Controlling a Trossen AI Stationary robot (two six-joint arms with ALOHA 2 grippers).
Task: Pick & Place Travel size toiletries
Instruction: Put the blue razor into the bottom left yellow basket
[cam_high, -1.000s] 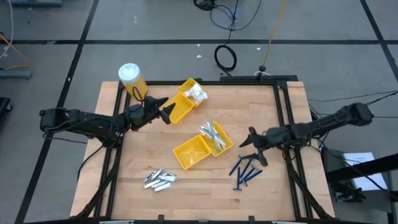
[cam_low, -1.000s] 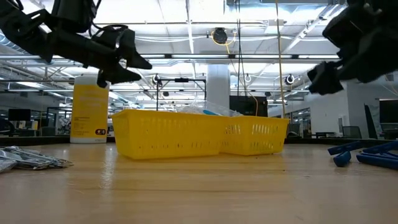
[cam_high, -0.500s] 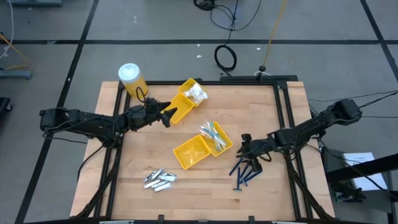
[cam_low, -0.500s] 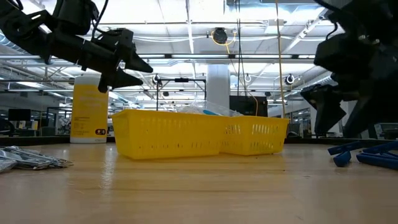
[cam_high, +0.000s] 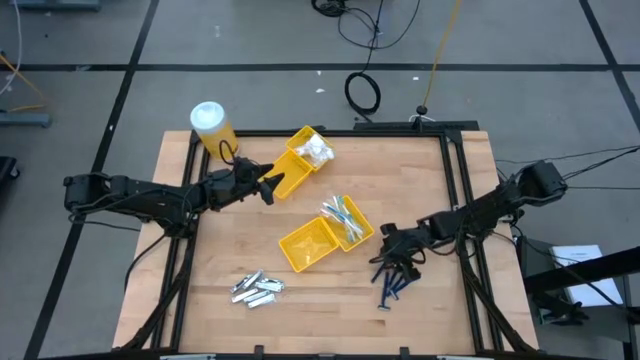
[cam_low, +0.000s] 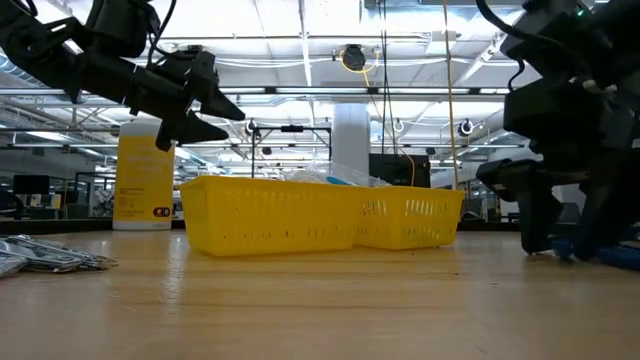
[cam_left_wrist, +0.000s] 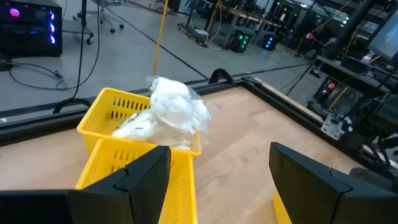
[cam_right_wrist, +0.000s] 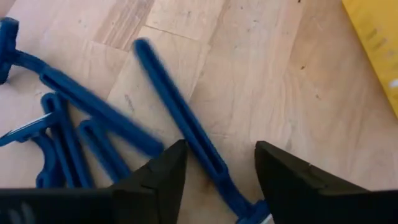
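- Yellow jar (cam_high: 212, 127): one, white lid, standing at the far left corner of the bench (cam_high: 430, 180).
- Left gripper (cam_high: 270, 184): raised above the bench, just beside the near-left end of the far tray pair. Jaws stand wide apart and hold nothing; the left wrist view shows both fingers (cam_left_wrist: 134, 180) spread with the tray between them farther off.
- Silver-grey tubes (cam_high: 257, 288): one loose cluster lying flat near the front left of the bench; roughly five, exact count not clear. In the low view they show at the left edge (cam_low: 45, 257).
- Far tray pair (cam_high: 297, 162): two yellow trays joined. The far one holds a bundle of white crinkly packets (cam_high: 315, 150); individual count cannot be told. The near one looks bare.
- Centre tray pair (cam_high: 325, 239): two yellow trays joined. The right one holds slim pale sticks (cam_high: 343, 217) in clear wrap, several, count not clear.
- Dark-blue razor-like sticks (cam_high: 395, 282): about five, lying on the bench right of the centre trays. The right wrist view shows about five overlapping (cam_right_wrist: 93, 115).
- Right gripper (cam_high: 397, 254): lowered onto the razor group, tips at bench level in the low view (cam_low: 560, 235). Jaws are apart, straddling one razor stick, not closed on it.
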